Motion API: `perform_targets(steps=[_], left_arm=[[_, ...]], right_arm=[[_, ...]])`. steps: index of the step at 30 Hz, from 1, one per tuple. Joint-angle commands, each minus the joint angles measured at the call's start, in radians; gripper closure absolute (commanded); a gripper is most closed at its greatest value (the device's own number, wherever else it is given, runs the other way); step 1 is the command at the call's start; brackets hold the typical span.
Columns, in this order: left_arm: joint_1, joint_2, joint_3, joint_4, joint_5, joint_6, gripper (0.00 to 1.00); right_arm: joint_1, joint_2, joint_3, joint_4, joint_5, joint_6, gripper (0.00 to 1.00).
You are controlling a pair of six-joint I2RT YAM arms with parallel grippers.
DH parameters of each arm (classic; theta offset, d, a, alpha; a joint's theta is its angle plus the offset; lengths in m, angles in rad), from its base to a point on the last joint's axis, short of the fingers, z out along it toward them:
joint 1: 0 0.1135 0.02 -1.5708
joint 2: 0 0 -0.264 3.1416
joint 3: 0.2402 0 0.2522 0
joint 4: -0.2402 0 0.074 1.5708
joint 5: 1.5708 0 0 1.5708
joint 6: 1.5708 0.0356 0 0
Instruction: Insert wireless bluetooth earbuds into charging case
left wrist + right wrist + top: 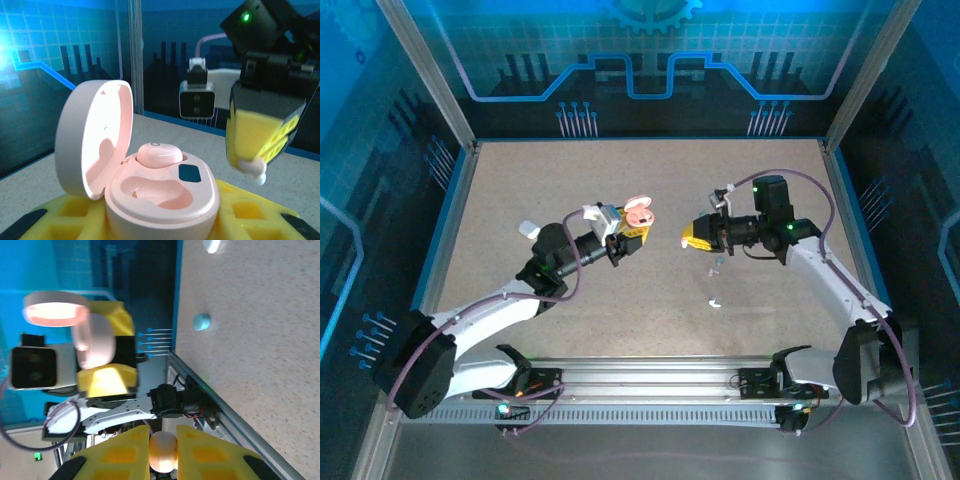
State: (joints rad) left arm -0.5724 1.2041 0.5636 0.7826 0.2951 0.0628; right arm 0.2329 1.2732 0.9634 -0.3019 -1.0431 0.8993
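Left gripper sits centre-left in the top view, jaws pinching the base of the pink case from both sides. The lid is swung open and stands upright at the left of the left wrist view. A second earbud, pink, is seated in the back slot, and the front slot is bare. Right gripper is just right of centre in the top view, facing the left one with a gap between them. Its yellow fingers are pressed onto a pinkish earbud, held at the tips at the bottom of the right wrist view. In the left wrist view that earbud hangs at the right of the frame, beside the case and apart from it (no contact). On the table, below the right gripper, lie a pale blue earbud and, nearer the bottom, a white earbud, well apart from the case. A white rounded thing lies by the left arm, too small to tell what.
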Motion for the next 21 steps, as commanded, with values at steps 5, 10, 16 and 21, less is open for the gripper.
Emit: perform_targets(steps=[5, 10, 16, 21], left_arm=[[-0.048, 0.048, 0.002, 0.036, -0.069, 0.073, 0.61], [-0.079, 0.091, 0.009, 0.091, -0.087, 0.094, 0.61], [-0.096, 0.124, 0.014, 0.15, -0.084, 0.102, 0.61], [-0.103, 0.123, 0.014, 0.162, -0.088, 0.096, 0.61]], right_arm=[[0.035, 0.02, 0.114, 0.074, -0.044, 0.057, 0.82], [0.134, 0.028, 0.269, -0.12, 0.129, -0.138, 0.83], [0.228, 0.037, 0.312, -0.092, 0.287, -0.164, 0.83], [0.266, 0.056, 0.335, -0.139, 0.371, -0.207, 0.84]])
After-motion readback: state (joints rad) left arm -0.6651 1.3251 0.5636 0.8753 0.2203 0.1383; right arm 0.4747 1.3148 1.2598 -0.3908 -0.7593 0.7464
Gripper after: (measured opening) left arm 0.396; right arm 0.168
